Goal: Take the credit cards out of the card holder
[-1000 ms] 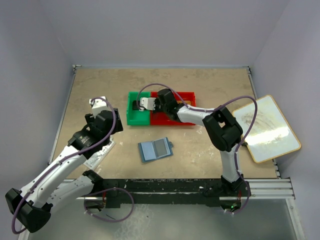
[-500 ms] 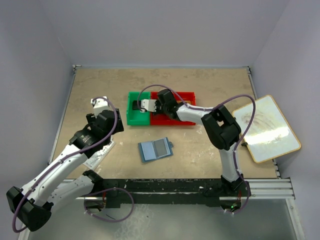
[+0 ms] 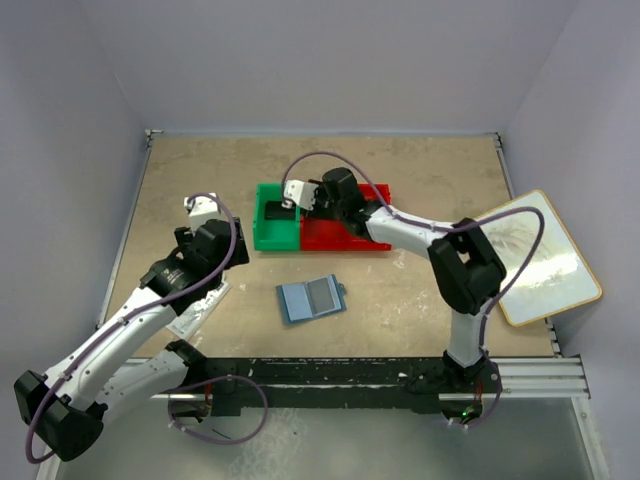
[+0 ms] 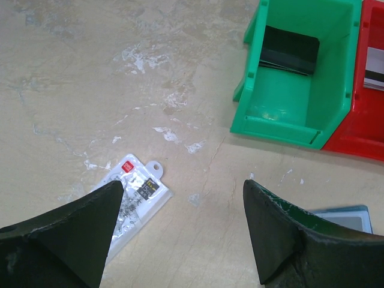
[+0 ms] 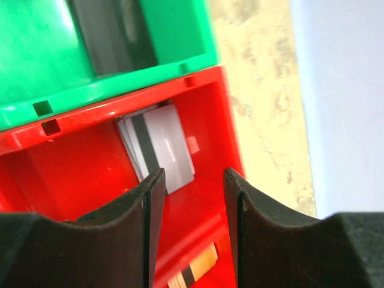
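Note:
The card holder (image 3: 310, 298) lies open on the table, a blue wallet with a grey card (image 3: 321, 293) showing in its right half; its corner shows in the left wrist view (image 4: 342, 216). My right gripper (image 3: 300, 205) is open and empty over the red bin (image 3: 350, 238); in the right wrist view (image 5: 192, 174) a silver-grey card (image 5: 162, 150) and a gold card (image 5: 195, 270) lie in that bin. A dark card (image 4: 288, 51) lies in the green bin (image 4: 288, 108). My left gripper (image 4: 183, 189) is open and empty above bare table, left of the bins.
A white packet with red marks (image 4: 129, 204) lies under my left gripper, partly under the left arm (image 3: 195, 312). A wood-framed whiteboard (image 3: 535, 255) leans at the right edge. Walls close the table on three sides.
My right arm's elbow has swung to the right and its gripper has shifted slightly toward the back over the bins. The left arm has barely moved. The wallet is unmoved.

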`<state>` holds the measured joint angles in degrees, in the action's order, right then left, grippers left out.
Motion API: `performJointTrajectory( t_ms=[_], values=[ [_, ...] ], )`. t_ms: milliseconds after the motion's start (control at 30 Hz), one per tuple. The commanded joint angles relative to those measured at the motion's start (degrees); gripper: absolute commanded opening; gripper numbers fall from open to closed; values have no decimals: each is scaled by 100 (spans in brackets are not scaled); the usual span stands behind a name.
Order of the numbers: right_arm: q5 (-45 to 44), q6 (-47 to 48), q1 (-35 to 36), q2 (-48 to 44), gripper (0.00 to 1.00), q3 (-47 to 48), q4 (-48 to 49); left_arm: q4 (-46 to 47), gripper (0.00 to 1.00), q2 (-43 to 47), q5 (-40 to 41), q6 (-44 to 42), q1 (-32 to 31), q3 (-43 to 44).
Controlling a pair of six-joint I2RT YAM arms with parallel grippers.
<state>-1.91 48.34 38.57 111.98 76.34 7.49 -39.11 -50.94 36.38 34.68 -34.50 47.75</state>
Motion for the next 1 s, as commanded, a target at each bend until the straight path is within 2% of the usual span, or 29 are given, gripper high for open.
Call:
performJointTrajectory(
  t_ms=[0,133,200,233,300,467,567,700,800,967],
  values=[
    [-26,-1607,-17,-1166,48,-416,884,127,79,6,-112,-144,35,47],
    [-415,-4267,-19,-2010,52,-1054,891,205,79,-22,-529,-198,40,15],
    [-459,-5751,-28,-2237,58,-1134,214,267,79,-8,-791,-154,37,-26],
    [-203,-6241,-38,-2278,57,-1145,-261,333,79,2,-1037,-106,42,-86],
    [695,-6672,-39,-2407,55,-1459,-545,509,79,-17,-1598,105,37,-241],
    [1958,-8265,57,-3374,51,-3224,826,1515,79,-71,-2919,899,33,-1061],
    [1663,-8697,332,-3781,52,-3728,750,1902,79,-53,-3164,1287,14,-1520],
    [1387,-8983,893,-3910,50,-3917,525,2183,78,-236,-3363,1518,-55,-1839],
    [1067,-9132,1227,-3752,48,-3924,364,2338,76,-383,-3211,1658,-360,-1927],
    [871,-9197,1267,-3404,46,-3849,246,2599,73,-772,-2832,1853,-891,-1932]
  ],
)
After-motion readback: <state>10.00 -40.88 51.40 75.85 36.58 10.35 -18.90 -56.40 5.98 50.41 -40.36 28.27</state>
